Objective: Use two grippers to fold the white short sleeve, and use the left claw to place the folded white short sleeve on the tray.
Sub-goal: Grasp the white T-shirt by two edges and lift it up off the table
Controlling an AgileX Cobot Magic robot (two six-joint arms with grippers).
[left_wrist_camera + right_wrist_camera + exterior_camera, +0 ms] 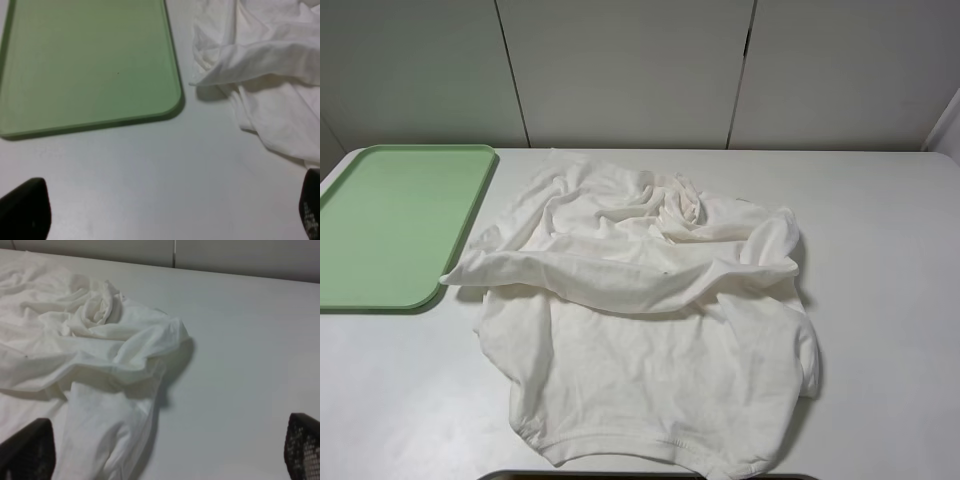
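Probably a lab: bare white table, plain panelled wall.

Tray corner (far left) off-frame

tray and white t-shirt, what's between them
Only a narrow bare strip of table; the left wrist view shows a corner of the white T-shirt lying just short of the tray.

high: front, downward, far | wrists: low, close | shared: shirt
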